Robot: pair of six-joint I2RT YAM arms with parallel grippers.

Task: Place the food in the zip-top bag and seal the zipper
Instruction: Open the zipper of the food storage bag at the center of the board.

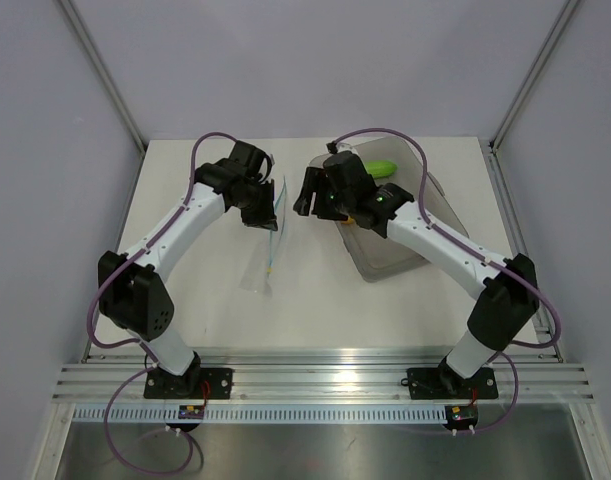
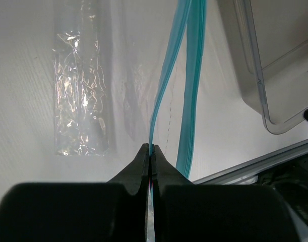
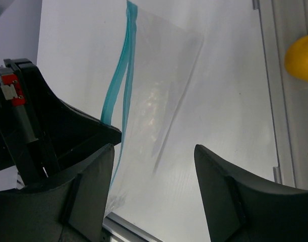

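Sam: Bag first. Where is the zip-top bag (image 1: 269,250)?

Lee: It hangs over the table (image 1: 325,300), near the middle. The left gripper (image 2: 150,151) is pinched tight on one side of the blue zipper (image 2: 190,101). The other side hangs loose, so the mouth is a little open. The bag looks empty.

Sam: And the right gripper (image 3: 154,147)?

Lee: It sits at three o'clock from the bag. Its fingers are wide apart and hold nothing.

Sam: Where is the food (image 3: 301,58)?

Lee: The yellow one (image 3: 300,59) is in the grey tray (image 1: 395,260), further toward three o'clock. The green one (image 1: 381,168) lies far back at one o'clock.

Sam: What now?

Lee: I think this is the bag-opening step. Next, the right gripper should take the loose side or fetch a food.
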